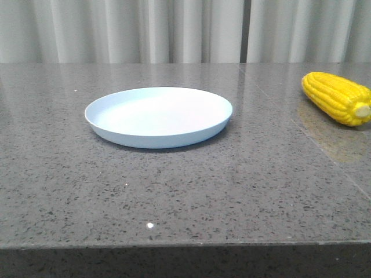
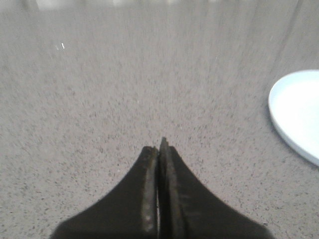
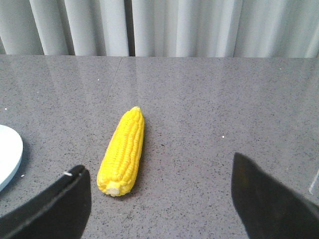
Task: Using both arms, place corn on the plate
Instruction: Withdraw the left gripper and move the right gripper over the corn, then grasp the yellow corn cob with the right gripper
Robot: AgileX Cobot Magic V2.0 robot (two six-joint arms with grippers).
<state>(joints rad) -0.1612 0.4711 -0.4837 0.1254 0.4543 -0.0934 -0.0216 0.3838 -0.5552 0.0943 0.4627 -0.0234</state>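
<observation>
The pale blue plate lies empty in the middle of the grey stone table. The yellow corn lies on the table to the plate's right, its pale stub end toward the front. Neither gripper shows in the front view. In the right wrist view the right gripper is open, its dark fingers wide apart, and the corn lies just beyond them, nearer one finger, stub end toward the camera. A sliver of the plate shows there. The left gripper is shut on nothing above bare table, with the plate's rim off to one side.
The speckled grey table ends in a front edge close to the camera. Pale pleated curtains hang behind the table's far edge. A seam in the stone runs past the corn on the right.
</observation>
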